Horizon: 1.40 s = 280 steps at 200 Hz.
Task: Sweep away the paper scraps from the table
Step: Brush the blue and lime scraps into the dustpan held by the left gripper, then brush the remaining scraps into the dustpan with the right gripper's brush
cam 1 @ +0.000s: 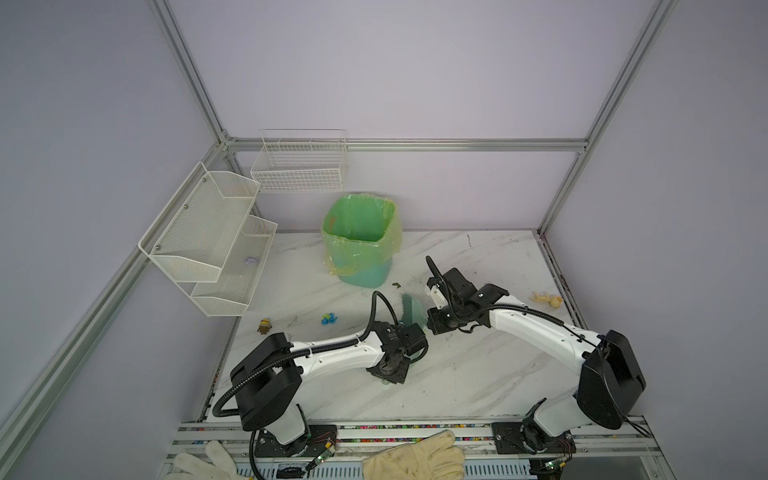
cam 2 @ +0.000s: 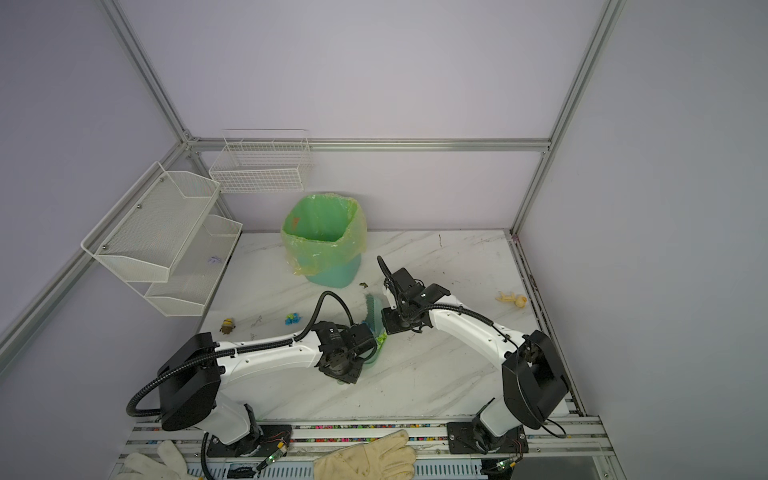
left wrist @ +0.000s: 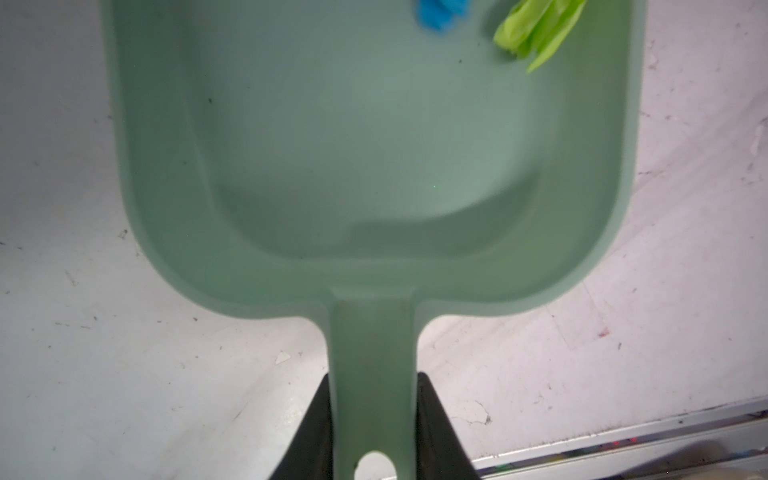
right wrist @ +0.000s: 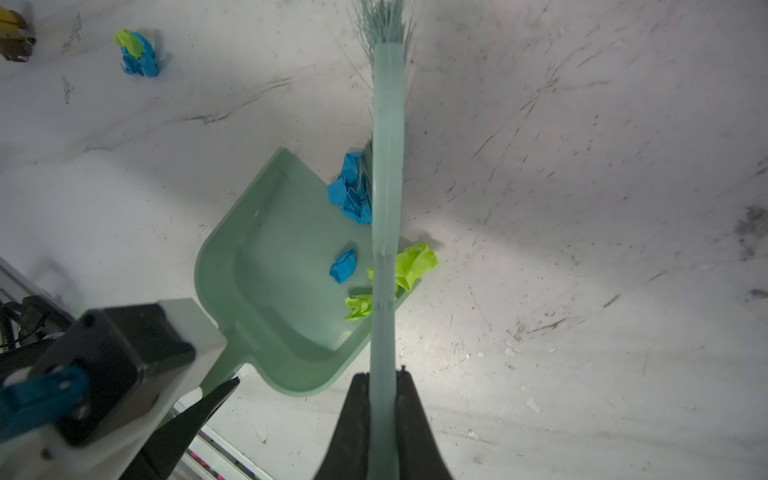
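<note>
The left gripper (left wrist: 374,376) is clamped on the handle of the green dustpan (left wrist: 374,145), pinching it from both sides, and the dustpan sits on the table (left wrist: 83,291). The right gripper (right wrist: 383,374) is closed hard on the handle of the brush (right wrist: 388,124). The brush lies across the dustpan's open lip, bristles down beside it.

Most of the paper scraps (left wrist: 540,29) are in or at the dustpan. Inside it, close to the lip, lie a small blue wad (right wrist: 344,266) and a green wad (right wrist: 359,306) (the brush handle covers part of the green one). A bigger blue wad (right wrist: 351,191) sits right at the lip, touching the bristles. A second green wad (right wrist: 415,262) lies at the lip on the other side of the brush handle; whether it is inside the dustpan or just off it cannot be told.

One more clump (cam 1: 329,319) of blue and green paper lies on bare table well apart from the dustpan, out past its side wall. A yellow toy figure (cam 1: 264,325) stands farther from the dustpan than that clump, on the same side. The bin (cam 1: 361,241) with its green liner also stands well apart from the dustpan, off toward the bristle end of the brush.
</note>
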Each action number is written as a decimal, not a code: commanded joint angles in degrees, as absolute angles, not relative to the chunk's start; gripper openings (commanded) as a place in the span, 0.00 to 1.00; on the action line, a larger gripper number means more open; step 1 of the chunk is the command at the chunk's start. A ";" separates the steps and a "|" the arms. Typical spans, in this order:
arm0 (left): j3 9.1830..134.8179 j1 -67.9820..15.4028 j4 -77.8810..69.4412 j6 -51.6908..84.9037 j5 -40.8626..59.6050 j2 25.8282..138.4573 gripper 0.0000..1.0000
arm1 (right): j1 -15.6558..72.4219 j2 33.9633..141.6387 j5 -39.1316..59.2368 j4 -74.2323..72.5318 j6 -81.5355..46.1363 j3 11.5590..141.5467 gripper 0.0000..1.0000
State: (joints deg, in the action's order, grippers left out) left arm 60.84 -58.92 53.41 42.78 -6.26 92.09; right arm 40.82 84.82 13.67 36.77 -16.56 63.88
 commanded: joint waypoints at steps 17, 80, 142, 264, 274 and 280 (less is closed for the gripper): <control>66.17 -57.59 54.32 40.30 -7.65 93.76 0.00 | 42.14 77.02 20.22 37.70 -19.73 60.03 0.00; 67.50 -55.51 54.33 38.52 -8.61 94.92 0.00 | 42.36 70.85 22.12 39.00 -21.87 59.74 0.00; 65.47 -55.44 53.53 39.75 -7.73 93.62 0.00 | 38.80 73.44 8.62 38.20 -21.12 67.10 0.00; 65.34 -55.46 52.03 39.38 -8.44 93.66 0.00 | 38.07 75.93 14.45 35.75 -21.30 58.10 0.00; 65.63 -55.46 52.03 39.34 -8.32 93.99 0.00 | 38.14 75.23 17.14 35.44 -21.83 56.86 0.00; 65.78 -55.46 52.03 39.20 -8.28 94.25 0.00 | 38.14 74.86 18.66 35.06 -22.12 56.24 0.00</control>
